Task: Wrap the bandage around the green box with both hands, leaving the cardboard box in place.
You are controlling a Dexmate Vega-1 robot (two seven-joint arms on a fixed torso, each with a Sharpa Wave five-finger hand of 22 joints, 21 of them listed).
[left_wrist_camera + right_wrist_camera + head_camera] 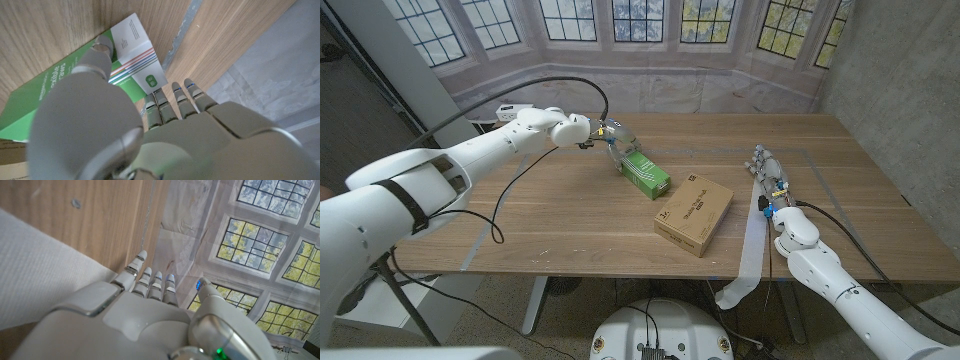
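The green box (646, 172) lies on the wooden table (550, 215) left of centre, with its white end (142, 55) toward my left hand. My left hand (607, 135) is closing around that far end: the thumb (97, 52) is over the green face (45, 95) and the fingers (177, 100) reach past the white end. The cardboard box (693, 212) sits just right of the green box, apart from it. The white bandage (751, 250) runs along the table's right side and hangs over the front edge. My right hand (770, 175) stands beside its upper end with straight fingers (150, 277), holding nothing, next to the bandage (45, 280).
A faint taped rectangle marks the table top around the work area. A black cable (570, 85) loops over my left arm. Behind the table stands a backdrop printed with windows (650, 20). There is bare wood at the table's front left.
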